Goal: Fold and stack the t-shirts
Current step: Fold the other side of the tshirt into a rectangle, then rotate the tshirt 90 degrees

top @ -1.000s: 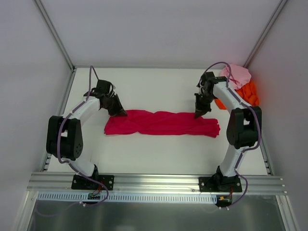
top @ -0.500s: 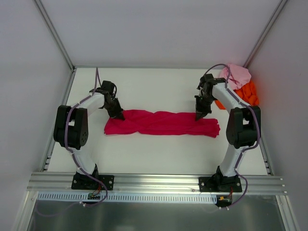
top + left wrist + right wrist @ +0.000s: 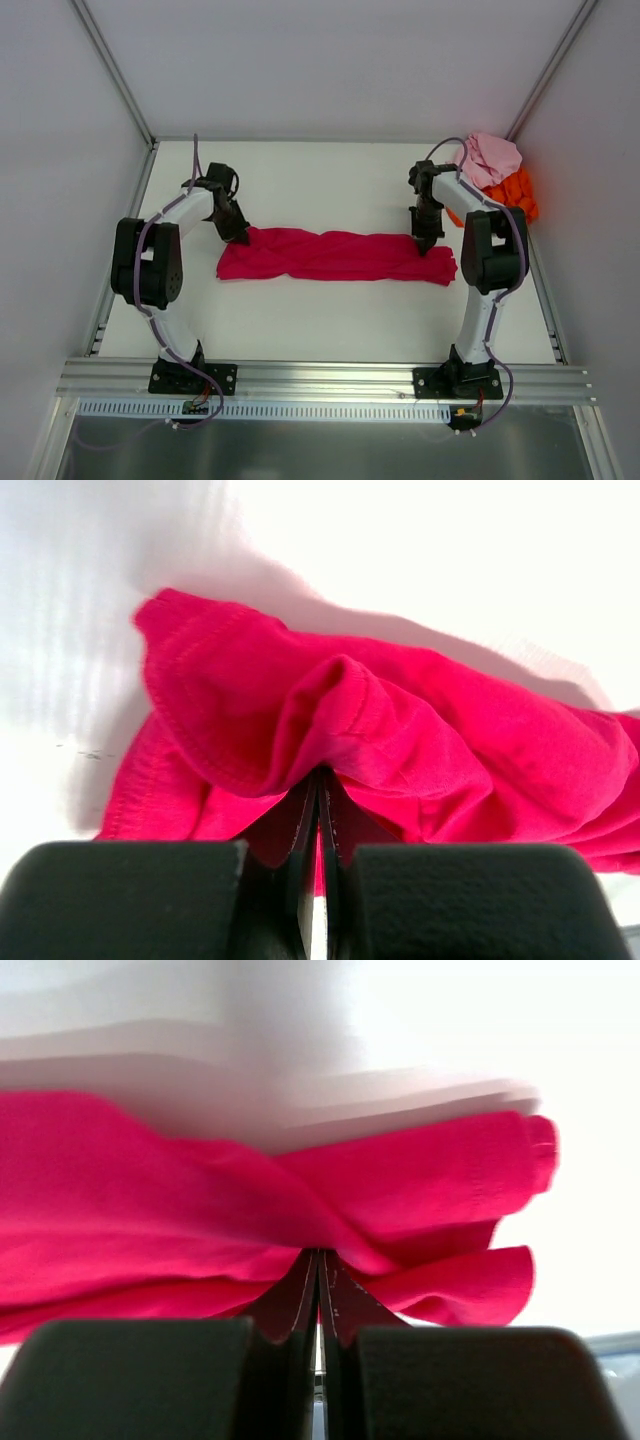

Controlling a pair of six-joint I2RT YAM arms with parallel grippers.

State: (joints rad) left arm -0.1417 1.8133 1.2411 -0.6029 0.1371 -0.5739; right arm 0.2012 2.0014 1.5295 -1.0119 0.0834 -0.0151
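At the left of the overhead view, the left gripper [image 3: 238,235] has its jaws pressed together, empty, just over a raised fold of the crimson t-shirt [image 3: 335,256], at the cloth's upper left end. Since a second ago its arm has drawn its elbow in, so the big black joint now stands higher and farther from the left edge. The gripper's tip has barely shifted. The shirt still lies as a long twisted band across the middle of the frame.

At its right end the right gripper [image 3: 426,245] is likewise shut and empty, just over a fold. It has moved a little to the right, and its arm now stands straighter. In the upper right corner, the pale pink t-shirt [image 3: 492,158] lies bunched on the orange t-shirt [image 3: 517,196].

The table [image 3: 320,180] is white and matte. Pale grey walls [image 3: 330,70] enclose it, and a metal rail [image 3: 320,375] runs along the lower edge.
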